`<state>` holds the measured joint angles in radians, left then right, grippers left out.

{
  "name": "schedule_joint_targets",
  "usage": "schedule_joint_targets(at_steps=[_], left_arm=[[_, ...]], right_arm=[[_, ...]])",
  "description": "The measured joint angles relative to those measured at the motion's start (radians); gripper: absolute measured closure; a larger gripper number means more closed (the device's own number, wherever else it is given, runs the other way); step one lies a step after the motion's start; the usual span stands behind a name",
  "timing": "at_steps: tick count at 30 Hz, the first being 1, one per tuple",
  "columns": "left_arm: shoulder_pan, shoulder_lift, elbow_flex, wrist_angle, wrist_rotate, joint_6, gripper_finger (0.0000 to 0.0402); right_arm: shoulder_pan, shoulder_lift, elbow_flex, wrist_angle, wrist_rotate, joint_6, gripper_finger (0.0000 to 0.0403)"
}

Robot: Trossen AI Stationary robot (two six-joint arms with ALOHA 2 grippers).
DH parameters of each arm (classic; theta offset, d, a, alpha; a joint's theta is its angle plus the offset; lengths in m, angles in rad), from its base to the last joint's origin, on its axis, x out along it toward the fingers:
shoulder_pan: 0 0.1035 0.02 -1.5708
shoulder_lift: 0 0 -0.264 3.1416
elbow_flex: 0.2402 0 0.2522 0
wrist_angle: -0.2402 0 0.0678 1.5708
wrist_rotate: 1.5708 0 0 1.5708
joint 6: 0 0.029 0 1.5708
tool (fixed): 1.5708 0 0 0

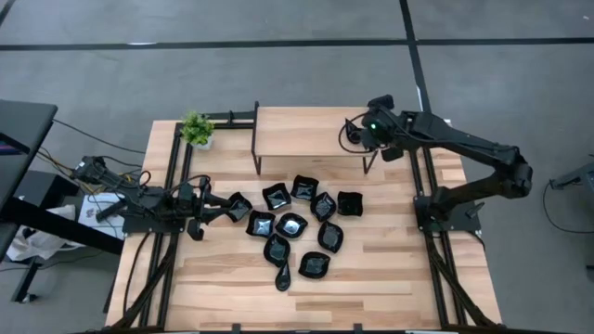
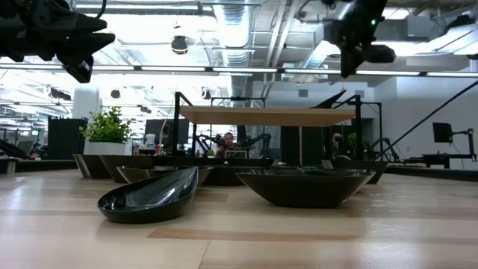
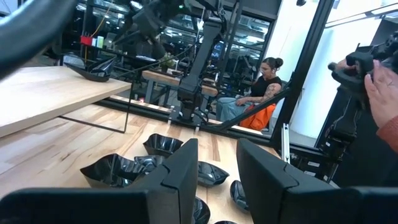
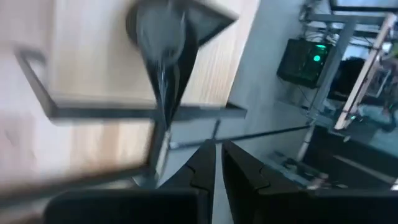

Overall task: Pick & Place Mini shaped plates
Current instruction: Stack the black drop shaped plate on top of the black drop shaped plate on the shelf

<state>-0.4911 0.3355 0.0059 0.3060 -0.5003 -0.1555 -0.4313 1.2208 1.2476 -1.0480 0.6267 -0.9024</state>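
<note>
Several small glossy black plates (image 1: pixel 292 225) lie clustered on the middle of the wooden table; the low view shows a leaf-shaped one (image 2: pixel 149 196) and a wider one (image 2: pixel 302 187) up close. One more black plate (image 4: pixel 165 37) rests on the right end of the raised wooden shelf (image 1: pixel 306 130), and it also shows in the left wrist view (image 3: pixel 93 70). My right gripper (image 4: pixel 217 165) hovers above that end of the shelf, slanting down, shut and holding nothing. My left gripper (image 3: pixel 217 168) stands level and open at the left of the cluster, just short of the nearest plate (image 1: pixel 238 206).
A small green potted plant (image 1: pixel 196 128) stands on the table, left of the shelf. Black frame rails (image 1: pixel 176 167) run along both sides of the table. Beyond the table a person (image 3: pixel 261 87) sits, and a hand (image 3: pixel 382 93) shows at the edge of the left wrist view.
</note>
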Motion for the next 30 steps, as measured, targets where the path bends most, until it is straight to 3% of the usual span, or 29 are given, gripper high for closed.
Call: schedule_joint_targets(at_steps=[5, 11, 15, 20, 24, 30], left_arm=[[0.000, 0.000, 0.000, 0.002, 0.000, 0.000, 0.0289], [0.000, 0.000, 0.000, 0.005, 0.000, 0.000, 0.0289], [0.000, 0.000, 0.000, 0.008, 0.000, 0.000, 0.0289], [0.000, 0.000, 0.000, 0.009, 0.000, 0.000, 0.0289], [0.000, 0.000, 0.000, 0.010, 0.000, 0.000, 0.0289], [0.000, 0.000, 0.000, 0.010, 0.000, 0.000, 0.0289]], right_arm=[[0.080, -0.060, 0.000, 0.025, -0.019, 0.380, 0.0386], [0.123, -0.137, 0.000, 0.056, -0.164, 0.865, 0.0401], [0.072, -0.174, 0.000, 0.061, -0.246, 0.978, 0.0401], [-0.116, -0.168, 0.001, -0.006, -0.445, 1.032, 0.0402], [-0.238, -0.123, 0.001, -0.031, -0.321, 0.953, 0.0402], [-0.258, -0.025, -0.008, 0.034, -0.084, 0.842, 0.0402]])
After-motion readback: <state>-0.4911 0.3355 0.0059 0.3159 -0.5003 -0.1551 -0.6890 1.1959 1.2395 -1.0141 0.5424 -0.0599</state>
